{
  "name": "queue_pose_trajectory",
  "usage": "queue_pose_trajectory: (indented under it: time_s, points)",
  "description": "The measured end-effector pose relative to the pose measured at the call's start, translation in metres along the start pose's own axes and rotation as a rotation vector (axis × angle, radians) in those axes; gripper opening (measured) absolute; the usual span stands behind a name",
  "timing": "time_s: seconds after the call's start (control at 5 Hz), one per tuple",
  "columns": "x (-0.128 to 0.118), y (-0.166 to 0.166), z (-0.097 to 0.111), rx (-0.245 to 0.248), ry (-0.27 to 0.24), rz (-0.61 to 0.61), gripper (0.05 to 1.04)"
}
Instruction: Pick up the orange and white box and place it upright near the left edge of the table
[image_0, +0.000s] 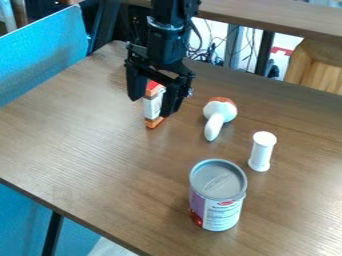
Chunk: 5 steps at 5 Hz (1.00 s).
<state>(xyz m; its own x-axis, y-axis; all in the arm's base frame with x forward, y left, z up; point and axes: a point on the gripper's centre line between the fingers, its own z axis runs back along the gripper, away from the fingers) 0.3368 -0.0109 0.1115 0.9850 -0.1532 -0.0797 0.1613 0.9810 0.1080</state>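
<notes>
Gripper: your black gripper hangs over the far part of the table, pointing down, upper L-of-ctr in view.
Fingers: apart, one each side of the box as you see it; can't tell if either touches it.
Box: the white-and-orange box is upright on the table, seen in the gap btwn your fingers; orange-red at top, orange band at btm, R edge partly hidden by a finger.
Mushroom-like thing: the white piece w/ an orange-brown top lies just R of your gripper, its narrow white end pointing twd the view's btm.
Cylinder: the white cylinder, w/ slightly wider ends, stands nearer the cam, to the R of the mushroom-like thing & apart from it.
Can: the big can is upright, closest to the cam; grey lid, white/purple label w/ some red low down. It's near the cylinder, well apart from your gripper.
Surroundings: blue panel at upper L, dark cables behind the table's far edge, light wood piece at upper R.
</notes>
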Motion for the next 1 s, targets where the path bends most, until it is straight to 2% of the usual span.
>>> queue_pose_trajectory:
  time_s: [0.2,0.4,0.6,0.8,1.0]
  points:
    - [-0.001,-0.002,-0.012,-0.004,0.043,-0.004,1.001]
    - [0.015,0.006,-0.005,-0.035,0.064,0.018,1.001]
    - [0.027,0.028,0.004,-0.045,0.041,0.059,1.001]
    - [0.04,0.038,0.017,-0.018,0.016,0.071,1.001]
    - [0.046,0.044,0.014,-0.016,0.036,0.088,1.001]
